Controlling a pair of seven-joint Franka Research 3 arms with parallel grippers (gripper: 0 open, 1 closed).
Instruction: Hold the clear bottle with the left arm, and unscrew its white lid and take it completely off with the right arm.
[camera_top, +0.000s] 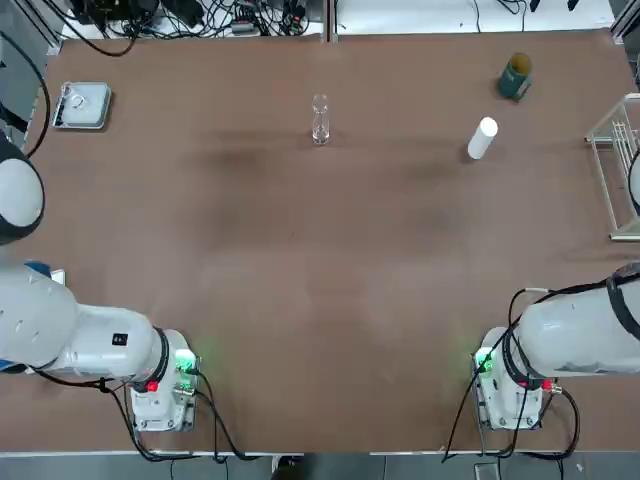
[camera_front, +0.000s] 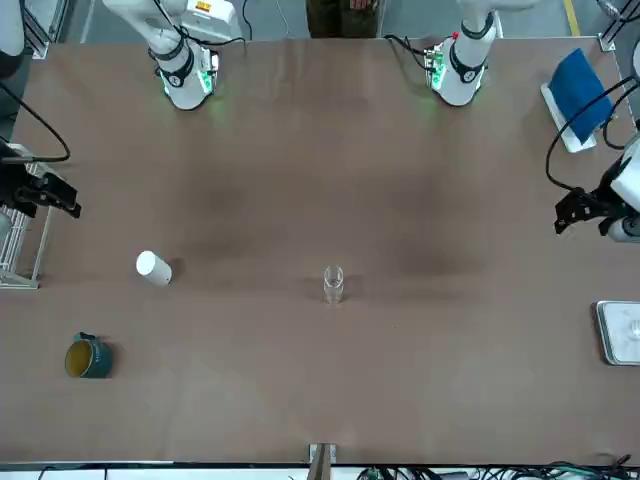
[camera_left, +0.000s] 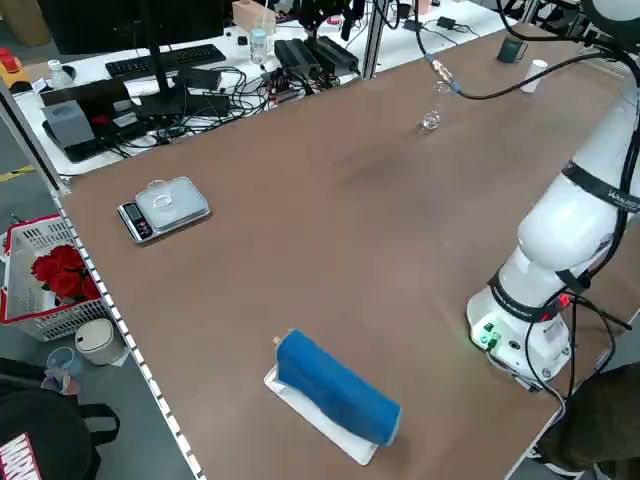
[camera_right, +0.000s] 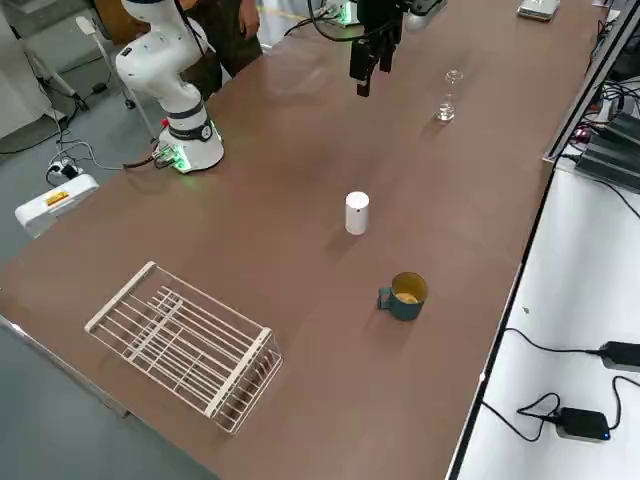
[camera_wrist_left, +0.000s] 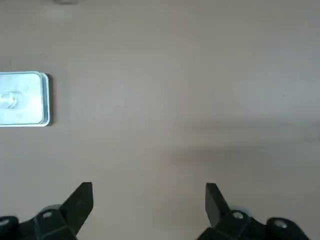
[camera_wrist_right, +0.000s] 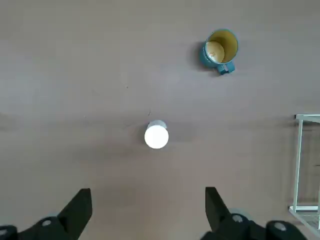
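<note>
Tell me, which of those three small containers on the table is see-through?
The clear bottle, mid-table at the far side. The white lid is solid white; the teal mug is dark.

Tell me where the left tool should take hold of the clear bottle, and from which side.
Grip the clear bottle around its straight body, below the narrow neck, probably coming in level from the robot's left. It stands upright and uncapped, apart from the white lid; the left tool is open.

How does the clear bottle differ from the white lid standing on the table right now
The clear bottle is see-through and colourless; the white lid is opaque white. The bottle narrows at a neck and its top is uncapped, while the lid is a plain cylinder with a rounded top. The bottle stands near the table's middle, the lid off toward the right arm's side, near a teal mug. Both stand upright, apart, with neither gripper near them.
</note>
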